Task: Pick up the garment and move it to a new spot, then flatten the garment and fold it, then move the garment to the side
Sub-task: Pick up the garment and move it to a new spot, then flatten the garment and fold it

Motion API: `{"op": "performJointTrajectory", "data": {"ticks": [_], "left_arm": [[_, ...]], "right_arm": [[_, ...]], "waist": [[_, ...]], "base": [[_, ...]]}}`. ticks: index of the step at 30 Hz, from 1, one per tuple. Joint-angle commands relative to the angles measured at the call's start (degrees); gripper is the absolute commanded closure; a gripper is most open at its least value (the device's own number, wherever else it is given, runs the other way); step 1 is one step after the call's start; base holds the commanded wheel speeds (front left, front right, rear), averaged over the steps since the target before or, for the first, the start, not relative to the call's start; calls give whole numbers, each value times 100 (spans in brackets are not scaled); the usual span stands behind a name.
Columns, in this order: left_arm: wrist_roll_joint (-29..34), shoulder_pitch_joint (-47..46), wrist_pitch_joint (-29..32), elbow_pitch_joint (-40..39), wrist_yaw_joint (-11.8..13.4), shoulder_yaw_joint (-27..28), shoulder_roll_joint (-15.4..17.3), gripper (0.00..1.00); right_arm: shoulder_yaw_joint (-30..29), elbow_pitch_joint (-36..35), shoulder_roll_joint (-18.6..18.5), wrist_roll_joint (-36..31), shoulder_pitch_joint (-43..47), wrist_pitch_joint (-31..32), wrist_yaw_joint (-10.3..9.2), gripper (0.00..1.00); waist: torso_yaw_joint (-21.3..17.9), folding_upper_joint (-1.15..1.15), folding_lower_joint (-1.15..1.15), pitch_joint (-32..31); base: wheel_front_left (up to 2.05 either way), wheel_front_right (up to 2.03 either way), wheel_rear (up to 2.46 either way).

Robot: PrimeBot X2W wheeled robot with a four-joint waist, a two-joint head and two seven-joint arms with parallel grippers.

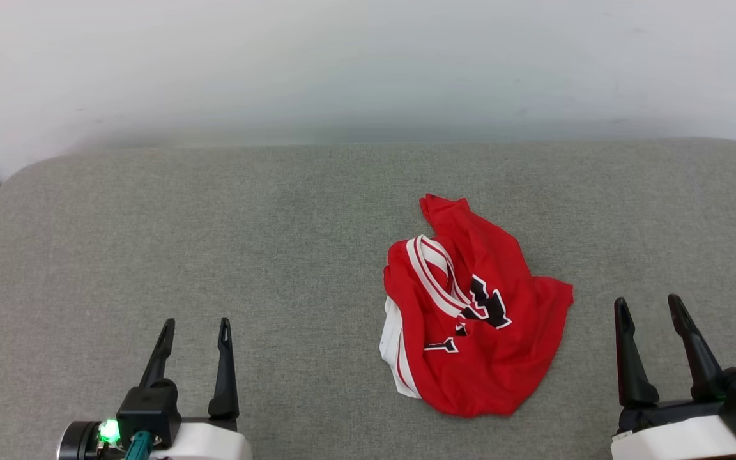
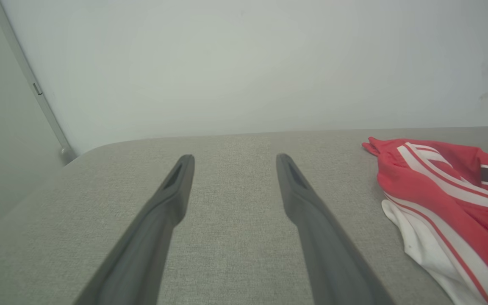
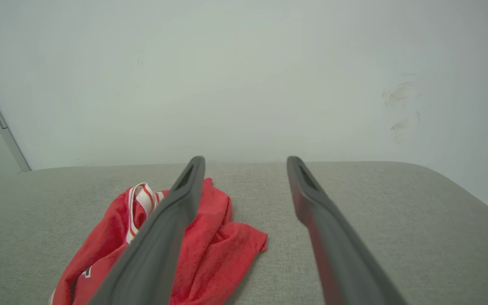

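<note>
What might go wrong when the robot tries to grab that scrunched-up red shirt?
The red shirt lies crumpled, folds piled over each other, so the open right claw might pinch several layers and lift a bunch that's hard to flatten. Its striped collar loops up and could snag a claw. The open left claw is much farther off across the gray cushion, so its reach may be awkward.

The garment [image 1: 470, 313] is a bright red jersey with white striped trim and black letters outlined in white. It lies crumpled in a heap, right of centre in the head view.
</note>
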Motion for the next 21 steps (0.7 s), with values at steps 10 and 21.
{"op": "performJointTrajectory", "data": {"ticks": [10, 21], "left_arm": [[297, 214, -15, 55, -340, 320, -279, 0], [363, -147, -15, 137, -626, 597, -396, 0]], "right_arm": [[40, 169, 8, 207, 189, -13, -2, 0], [54, 161, 8, 206, 102, -13, -2, 0]], "waist": [[-20, 0, 0, -79], [-21, 0, 0, -16]], "base": [[0, 0, 0], [0, 0, 0]]}}
